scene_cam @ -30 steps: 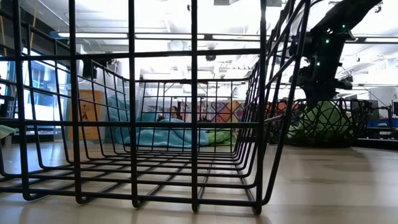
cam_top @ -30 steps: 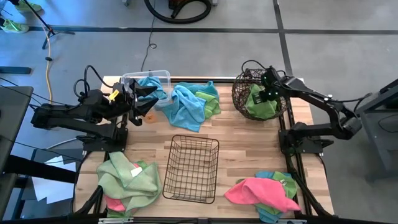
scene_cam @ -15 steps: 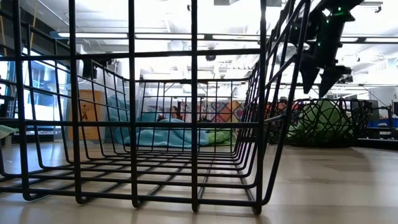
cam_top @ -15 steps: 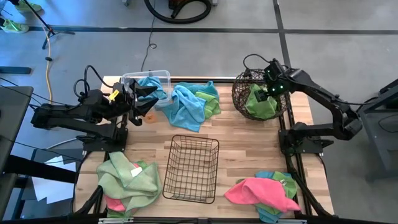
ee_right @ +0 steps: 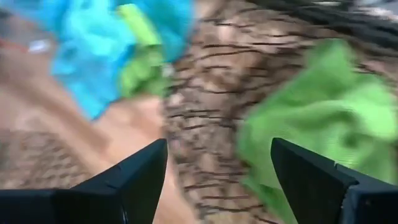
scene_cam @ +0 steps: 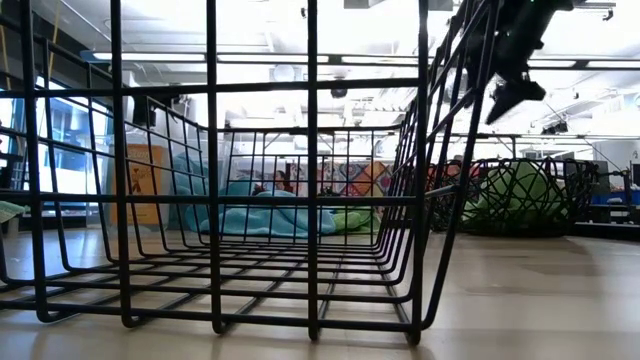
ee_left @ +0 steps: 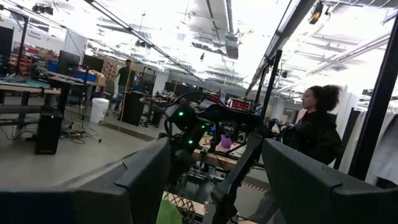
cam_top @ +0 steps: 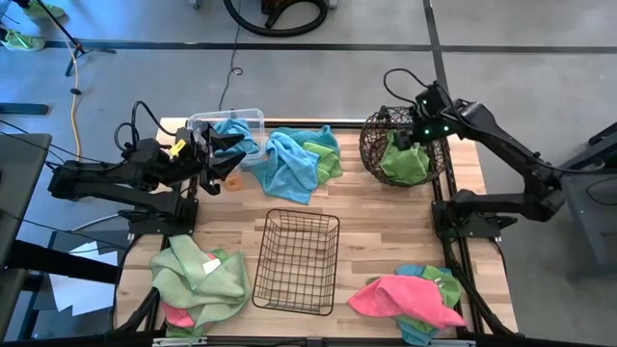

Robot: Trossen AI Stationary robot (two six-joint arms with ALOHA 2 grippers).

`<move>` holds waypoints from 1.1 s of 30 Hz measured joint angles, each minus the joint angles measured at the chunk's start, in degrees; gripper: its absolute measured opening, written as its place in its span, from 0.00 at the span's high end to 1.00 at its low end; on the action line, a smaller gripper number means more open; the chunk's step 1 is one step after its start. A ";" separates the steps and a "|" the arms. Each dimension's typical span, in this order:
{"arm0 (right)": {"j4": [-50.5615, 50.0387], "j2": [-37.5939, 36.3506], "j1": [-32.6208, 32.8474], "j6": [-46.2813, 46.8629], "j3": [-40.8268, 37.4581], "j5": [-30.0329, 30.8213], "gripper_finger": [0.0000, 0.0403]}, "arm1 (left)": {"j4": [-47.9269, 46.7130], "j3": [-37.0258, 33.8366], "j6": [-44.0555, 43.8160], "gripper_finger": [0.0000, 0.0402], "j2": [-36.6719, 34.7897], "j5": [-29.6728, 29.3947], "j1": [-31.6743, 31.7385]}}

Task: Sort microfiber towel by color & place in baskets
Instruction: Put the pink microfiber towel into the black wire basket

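Observation:
The dark round woven basket (cam_top: 400, 149) stands at the far right with a lime green towel (cam_top: 397, 154) lying inside it. My right gripper (cam_top: 413, 133) hangs open above this basket with nothing between its fingers; the low view shows it (scene_cam: 508, 88) well clear of the rim. My left gripper (cam_top: 231, 159) waits open beside the clear plastic bin (cam_top: 227, 125), which holds a light blue towel (cam_top: 231, 130). The black wire basket (cam_top: 297, 260) stands in the middle of the table. A heap of blue and green towels (cam_top: 294, 159) lies at the far middle.
A heap of green towels with some pink (cam_top: 198, 275) lies at the near left corner. A pink towel on green and blue ones (cam_top: 405, 299) lies at the near right. Bare wood (cam_top: 386, 231) lies between the baskets. A person (ee_left: 314, 130) stands in the room beyond the table.
My right gripper has risen out of the round basket and now stands above its rim, a little toward the far edge. The green towel has stayed in the basket.

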 joint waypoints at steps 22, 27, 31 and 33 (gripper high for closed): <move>50.44 -2.83 38.98 0.74 -0.27 5.64 0.30 | -4.28 0.02 0.02 0.39 -0.02 4.13 0.00; 50.13 -2.83 43.83 4.50 -0.27 10.52 0.30 | -9.81 0.02 -1.98 0.39 -0.02 9.27 0.00; 50.03 -2.83 46.04 4.58 -0.28 12.90 0.30 | -10.81 0.02 -4.48 0.39 -0.02 13.69 0.00; 50.01 -2.83 46.49 3.58 -0.29 14.24 0.30 | -10.71 0.02 -4.52 0.39 -0.02 15.03 0.00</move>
